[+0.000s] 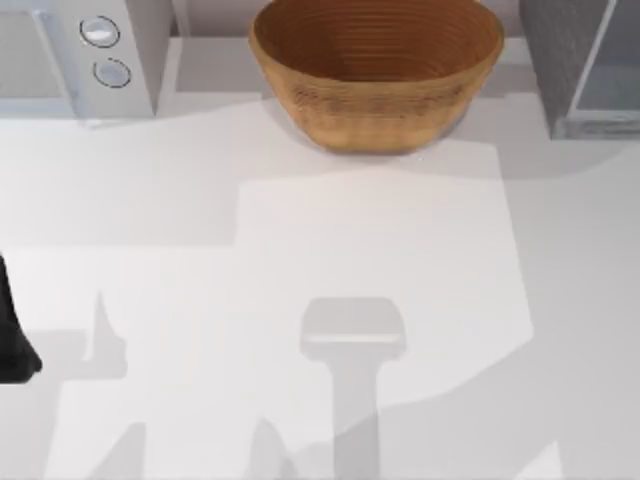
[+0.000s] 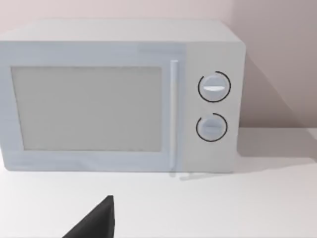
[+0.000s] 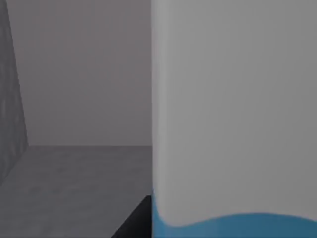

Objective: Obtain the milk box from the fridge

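The fridge (image 1: 585, 65) stands at the table's back right corner, a grey speckled cabinet with a pale glassy panel. In the right wrist view its grey inner wall (image 3: 79, 74) and floor surround the milk box (image 3: 233, 114), which is very close, white above a sky-blue wavy band. A dark part of my right gripper (image 3: 134, 224) sits right beside the box's lower edge. Whether it grips the box is hidden. My left arm (image 1: 12, 340) is parked at the table's left edge, and a dark tip of its gripper (image 2: 94, 223) faces the microwave.
A large woven basket (image 1: 375, 70) stands at the back middle. A white microwave (image 1: 85, 50) with two round dials (image 2: 214, 88) stands at the back left. The white table (image 1: 320, 300) lies open in front, crossed by arm shadows.
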You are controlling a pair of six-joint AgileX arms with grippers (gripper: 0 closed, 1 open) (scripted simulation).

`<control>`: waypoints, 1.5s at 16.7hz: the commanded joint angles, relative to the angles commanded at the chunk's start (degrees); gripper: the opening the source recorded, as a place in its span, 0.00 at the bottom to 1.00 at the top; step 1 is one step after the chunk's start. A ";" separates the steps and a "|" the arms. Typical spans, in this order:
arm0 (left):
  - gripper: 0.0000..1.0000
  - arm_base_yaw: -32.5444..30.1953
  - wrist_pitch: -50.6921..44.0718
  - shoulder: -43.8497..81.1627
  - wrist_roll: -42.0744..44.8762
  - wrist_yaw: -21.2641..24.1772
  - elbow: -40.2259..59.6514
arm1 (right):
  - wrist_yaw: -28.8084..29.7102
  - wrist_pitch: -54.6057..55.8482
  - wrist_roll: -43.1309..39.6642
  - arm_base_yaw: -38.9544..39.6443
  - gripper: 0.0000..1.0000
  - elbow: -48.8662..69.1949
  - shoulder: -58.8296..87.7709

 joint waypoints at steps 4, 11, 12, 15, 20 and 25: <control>1.00 0.00 0.00 0.00 0.00 0.00 0.00 | 0.00 0.00 0.00 0.00 0.00 0.00 0.00; 1.00 0.00 0.00 0.00 0.00 0.00 0.00 | -0.02 -0.98 0.04 -0.15 0.00 0.16 -1.12; 1.00 0.00 0.00 0.00 0.00 0.00 0.00 | -0.01 -2.13 0.02 -0.17 0.00 0.39 -2.24; 1.00 0.00 0.00 0.00 0.00 0.00 0.00 | -0.06 -6.89 0.10 -0.16 0.00 1.05 -5.32; 1.00 0.00 0.00 0.00 0.00 0.00 0.00 | -0.12 -9.48 0.15 -0.17 0.00 1.84 -7.75; 1.00 0.00 0.00 0.00 0.00 0.00 0.00 | -0.98 -7.71 0.27 -0.65 0.00 -2.52 -10.73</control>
